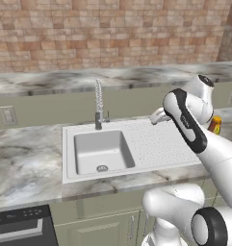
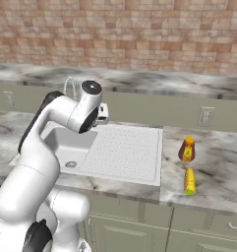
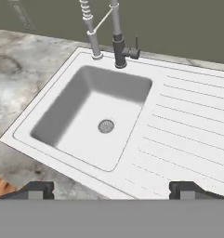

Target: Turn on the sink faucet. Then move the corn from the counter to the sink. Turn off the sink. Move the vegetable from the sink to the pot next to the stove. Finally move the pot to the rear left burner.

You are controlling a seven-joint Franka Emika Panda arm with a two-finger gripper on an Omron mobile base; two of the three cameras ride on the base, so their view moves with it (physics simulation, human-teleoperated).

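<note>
The white sink (image 1: 151, 144) has a deep basin at its left and a ribbed drainboard at its right. Its spring-necked faucet (image 1: 98, 105) stands at the back rim, and the dark lever (image 3: 134, 52) juts out beside the faucet base. The corn (image 2: 189, 181) lies on the counter right of the sink, near the front edge. My gripper (image 3: 112, 190) hovers above the sink's front rim, looking down into the basin (image 3: 92, 116), open and with nothing between its fingertips (image 3: 39, 189). The hand (image 1: 158, 116) (image 2: 102, 113) hangs over the drainboard.
An orange-brown bottle (image 2: 187, 149) stands just behind the corn. A raised ledge and a brick wall run behind the counter. Wall outlets (image 1: 8, 115) sit in the backsplash. A dark appliance top (image 1: 21, 228) shows at the lower left.
</note>
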